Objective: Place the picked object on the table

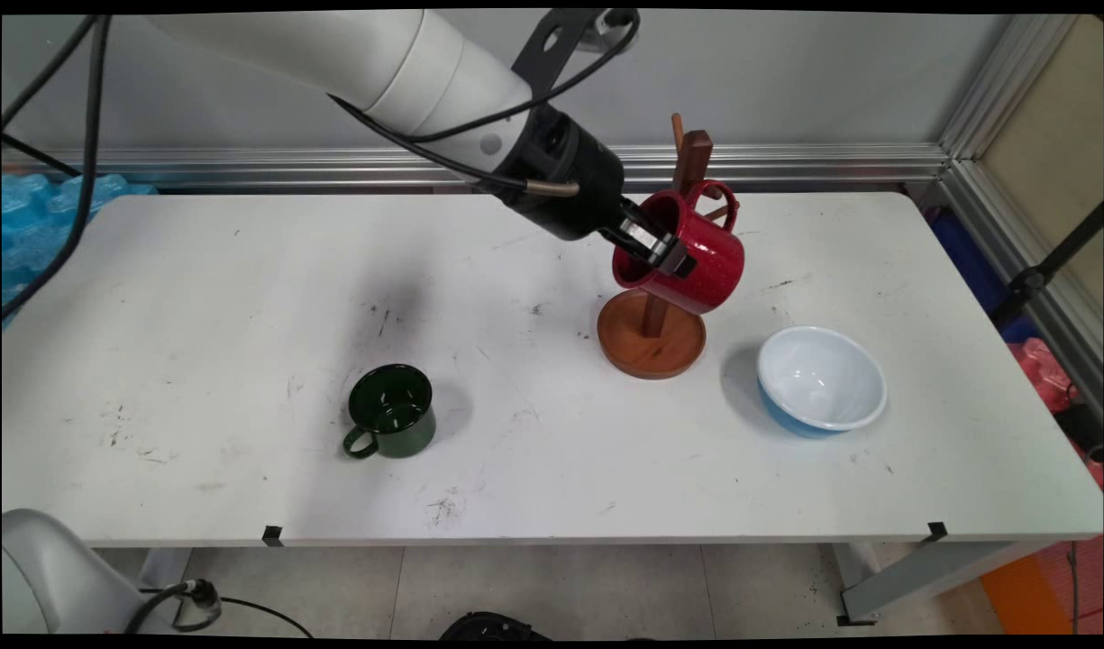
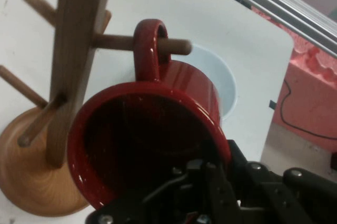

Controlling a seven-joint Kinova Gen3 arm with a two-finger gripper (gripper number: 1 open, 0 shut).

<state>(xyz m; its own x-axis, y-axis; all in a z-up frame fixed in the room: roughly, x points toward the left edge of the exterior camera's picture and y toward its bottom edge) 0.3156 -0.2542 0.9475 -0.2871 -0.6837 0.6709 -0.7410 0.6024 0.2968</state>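
A: What does the gripper [image 1: 657, 250] hold?
B: It is closed on the wall of the red mug [image 1: 696, 252], one finger inside the mouth, the other on the outside near the rim.

A: How does the mug stand?
B: Tilted, mouth toward the arm, raised above the table [image 1: 200, 297]. In the hand view its handle [image 2: 150, 50] is looped over a peg [image 2: 174, 46] of the wooden mug tree [image 1: 652, 335].

A: And the tree?
B: An upright post [image 2: 76, 50] on a round base [image 1: 651, 347], with further pegs on its other side, standing right of the table's centre.

A: What lies around it?
B: A bowl [image 1: 822, 379], white inside and blue outside, sits just right of the base. A dark green mug [image 1: 391, 410] stands upright well to the left, toward the near edge, handle pointing to the near left.
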